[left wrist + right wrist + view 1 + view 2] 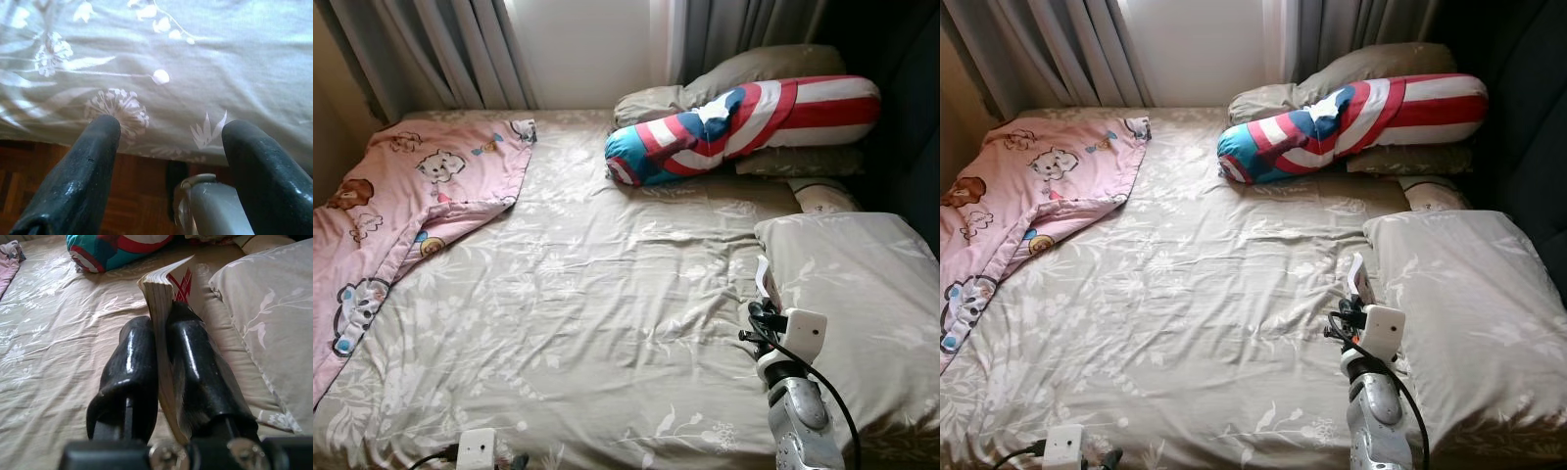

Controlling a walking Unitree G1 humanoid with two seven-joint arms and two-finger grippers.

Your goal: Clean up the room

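Black right fingers [195, 362] pinch the book [161, 298].

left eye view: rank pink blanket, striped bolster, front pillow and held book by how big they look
1. pink blanket and front pillow: look alike, and the pillow is nearer, so unranked.
2. striped bolster.
3. book, smallest, in the right gripper.

Left tool [168, 142], fingers spread, over floral bedsheet [220, 63] edge.
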